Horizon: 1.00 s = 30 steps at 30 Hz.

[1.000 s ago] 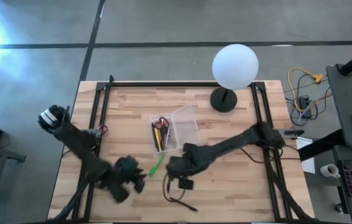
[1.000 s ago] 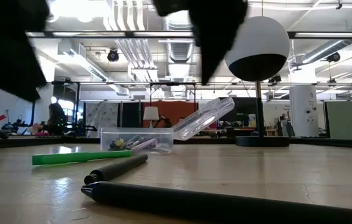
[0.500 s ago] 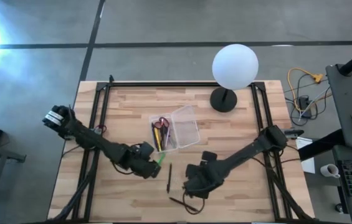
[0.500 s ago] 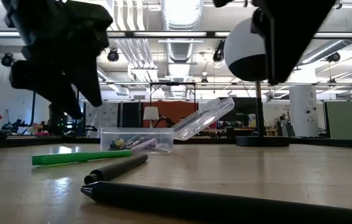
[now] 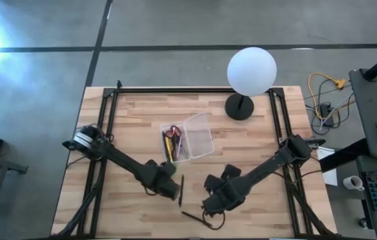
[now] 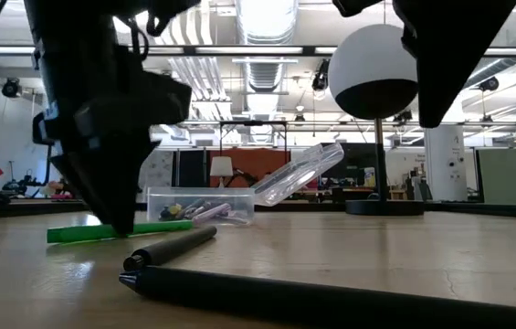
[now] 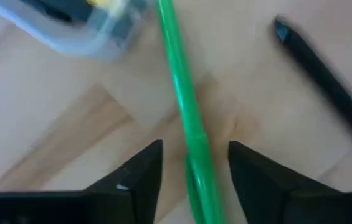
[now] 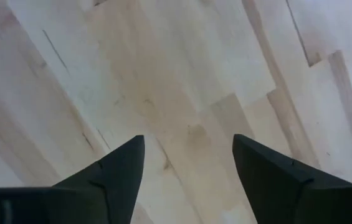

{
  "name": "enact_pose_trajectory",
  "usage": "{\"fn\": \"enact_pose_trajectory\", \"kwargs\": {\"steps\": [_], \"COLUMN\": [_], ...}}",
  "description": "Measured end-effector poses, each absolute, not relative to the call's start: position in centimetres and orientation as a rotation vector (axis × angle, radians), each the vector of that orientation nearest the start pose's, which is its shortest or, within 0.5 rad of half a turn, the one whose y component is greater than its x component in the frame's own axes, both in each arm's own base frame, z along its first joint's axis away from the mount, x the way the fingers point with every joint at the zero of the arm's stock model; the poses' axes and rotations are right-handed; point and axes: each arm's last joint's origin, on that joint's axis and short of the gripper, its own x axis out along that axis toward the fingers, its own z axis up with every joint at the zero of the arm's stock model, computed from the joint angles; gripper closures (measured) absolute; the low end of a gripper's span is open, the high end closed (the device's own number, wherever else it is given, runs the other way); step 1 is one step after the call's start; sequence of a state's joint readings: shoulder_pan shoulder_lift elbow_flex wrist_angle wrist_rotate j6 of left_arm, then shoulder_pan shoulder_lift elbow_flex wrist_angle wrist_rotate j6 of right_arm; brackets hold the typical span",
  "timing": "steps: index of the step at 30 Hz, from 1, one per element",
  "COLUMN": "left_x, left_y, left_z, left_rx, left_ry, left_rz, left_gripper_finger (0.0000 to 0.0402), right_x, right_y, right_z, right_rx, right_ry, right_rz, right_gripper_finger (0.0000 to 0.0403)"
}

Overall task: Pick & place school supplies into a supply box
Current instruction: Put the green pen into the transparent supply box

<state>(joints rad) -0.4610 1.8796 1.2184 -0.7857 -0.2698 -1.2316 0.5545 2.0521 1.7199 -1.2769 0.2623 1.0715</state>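
A green pen (image 7: 182,93) lies flat on the wooden table just near of the supply box (image 5: 177,143), a clear case whose lid (image 5: 199,135) stands open. My left gripper (image 7: 194,168) is open and low over the pen, one finger on each side of it and apart from it; the low view shows the left gripper (image 6: 111,137) reaching down to the pen (image 6: 84,232). A short black pen (image 5: 181,190) and a longer black pen (image 5: 195,217) lie nearer the front edge. My right gripper (image 5: 218,197) hangs open over bare wood.
The box holds red-handled scissors (image 5: 170,132) and several pens. A white globe lamp (image 5: 251,70) on a black base stands at the far right. Black rails (image 5: 108,120) run along the table's left and right sides. Bare wood lies between the box and the right rail.
My left gripper has swung from the near left toward the table's right and come down over the green pen, which has not moved. My right gripper has drawn back from beside the box toward the near right.
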Motion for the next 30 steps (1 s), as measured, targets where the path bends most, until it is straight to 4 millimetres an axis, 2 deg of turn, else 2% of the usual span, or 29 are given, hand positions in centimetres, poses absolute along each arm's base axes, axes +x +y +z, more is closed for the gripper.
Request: {"fn": "enact_pose_trajectory", "kwargs": {"steps": [8,11,17,21,24,26,28,30], "left_x": [30.4,29.6,27.4,26.4,25.7,25.4,25.3,25.7], "left_y": [-14.5,-14.5,-16.3,-17.4,-15.8,-13.8,-11.2,-8.5], "left_z": [13.6,13.8,16.7,21.3,23.2,24.2,24.5,23.6], "left_rx": [-0.527,-0.536,-0.605,-0.747,-0.849,-0.912,-0.968,-0.996], "left_ry": [1.251,1.284,1.293,1.036,0.740,0.538,0.417,0.370], "left_rz": [0.593,0.559,0.416,0.301,0.392,0.474,0.542,0.598], "left_gripper_finger": [0.0351,0.0383,0.0383,0.0384,0.0384,0.0384,0.0384,0.0384], "right_x": [33.5,33.5,33.5,33.6,33.5,33.2,32.8,32.6], "right_y": [19.8,19.9,19.8,19.9,19.7,19.4,19.2,19.1], "right_z": [21.9,21.9,22.0,22.1,22.5,23.0,23.5,24.0], "right_rx": [0.243,0.256,0.273,0.307,0.369,0.421,0.465,0.499], "right_ry": [1.355,1.351,1.346,1.330,1.272,1.225,1.178,1.130], "right_rz": [-0.564,-0.575,-0.590,-0.615,-0.698,-0.778,-0.839,-0.877], "right_gripper_finger": [0.0168,0.0168,0.0168,0.0169,0.0173,0.0175,0.0177,0.0177]}}
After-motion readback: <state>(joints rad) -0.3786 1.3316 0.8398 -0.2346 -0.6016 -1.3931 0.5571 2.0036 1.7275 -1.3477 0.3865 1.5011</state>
